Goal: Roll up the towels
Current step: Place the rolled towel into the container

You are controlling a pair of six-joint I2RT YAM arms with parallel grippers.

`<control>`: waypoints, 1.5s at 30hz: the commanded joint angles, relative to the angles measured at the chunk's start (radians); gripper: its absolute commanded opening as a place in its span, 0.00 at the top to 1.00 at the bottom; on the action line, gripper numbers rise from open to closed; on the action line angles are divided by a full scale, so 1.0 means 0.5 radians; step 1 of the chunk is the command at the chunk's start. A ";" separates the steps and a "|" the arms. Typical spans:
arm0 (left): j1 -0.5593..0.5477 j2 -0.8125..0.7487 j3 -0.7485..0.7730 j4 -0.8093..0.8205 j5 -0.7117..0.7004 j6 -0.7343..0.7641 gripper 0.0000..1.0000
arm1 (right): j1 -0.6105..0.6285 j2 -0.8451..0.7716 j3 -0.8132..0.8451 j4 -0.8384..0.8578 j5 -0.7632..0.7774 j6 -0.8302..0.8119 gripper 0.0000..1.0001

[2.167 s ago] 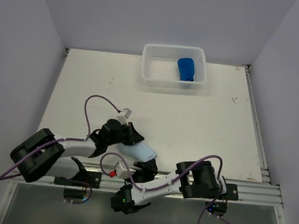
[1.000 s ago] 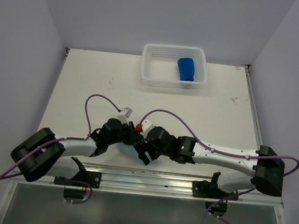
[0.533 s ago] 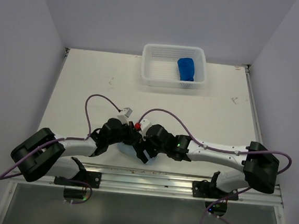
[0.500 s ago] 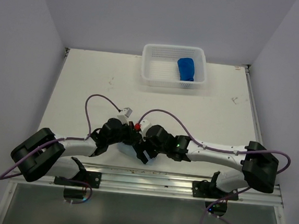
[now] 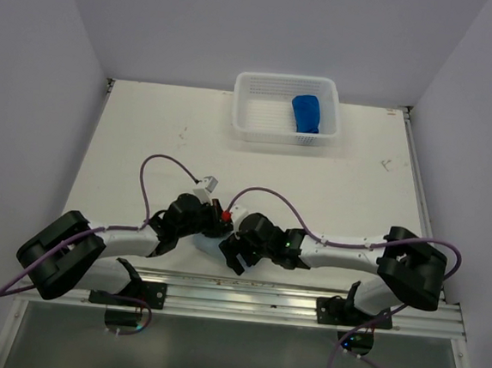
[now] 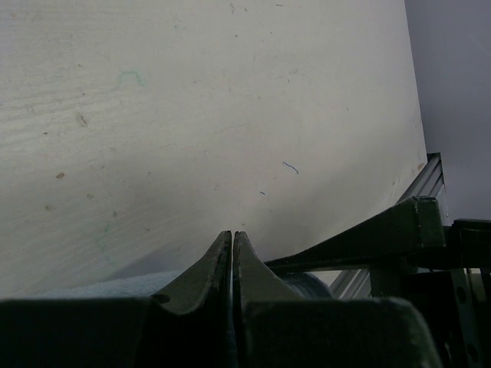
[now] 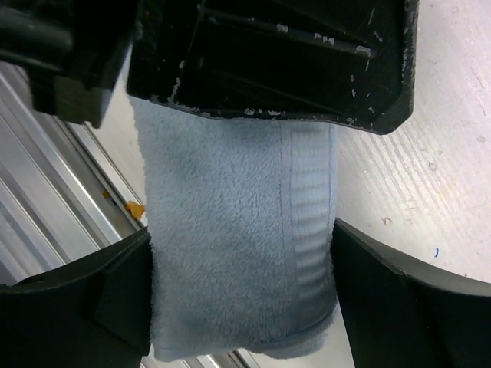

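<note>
The pale sky blue towel is rolled up near the table's front edge; in the top view only a sliver shows between the two grippers. My right gripper has a finger against each side of the roll's free end. My left gripper is shut, with towel bulging on both sides of its fingers and a thin blue layer in the gap; its black body covers the roll's other end. The dark royal blue towel lies bunched in the basket.
The white perforated basket stands at the table's far edge, right of centre. The metal rail along the near edge runs just below the towel and shows in the right wrist view. Purple cables loop over both arms.
My right arm has swung out from its folded pose at the near edge and moved back over the table, its jaws settling around the roll. The left arm has stayed put.
</note>
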 commanded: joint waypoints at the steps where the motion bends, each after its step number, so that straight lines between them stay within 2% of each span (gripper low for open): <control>1: 0.009 -0.056 0.045 0.001 -0.018 0.060 0.92 | -0.012 0.021 -0.036 0.160 0.023 0.043 0.16; 10: 0.009 -0.062 0.069 -0.005 0.040 0.057 0.92 | 0.007 0.021 -0.125 0.234 0.244 0.145 0.19; 14: 0.006 -0.062 0.094 -0.023 0.047 0.066 0.92 | 0.089 0.073 -0.067 0.182 0.395 0.148 0.20; 26: 0.006 -0.089 0.158 -0.081 0.062 0.094 0.92 | 0.255 0.199 0.049 0.001 0.744 0.234 0.33; 36: 0.033 -0.141 0.253 -0.225 0.108 0.158 0.91 | 0.261 0.174 0.043 -0.026 0.889 0.307 0.69; 45: 0.257 -0.218 0.342 -0.385 0.215 0.256 0.90 | 0.280 0.208 0.086 -0.072 0.938 0.320 0.78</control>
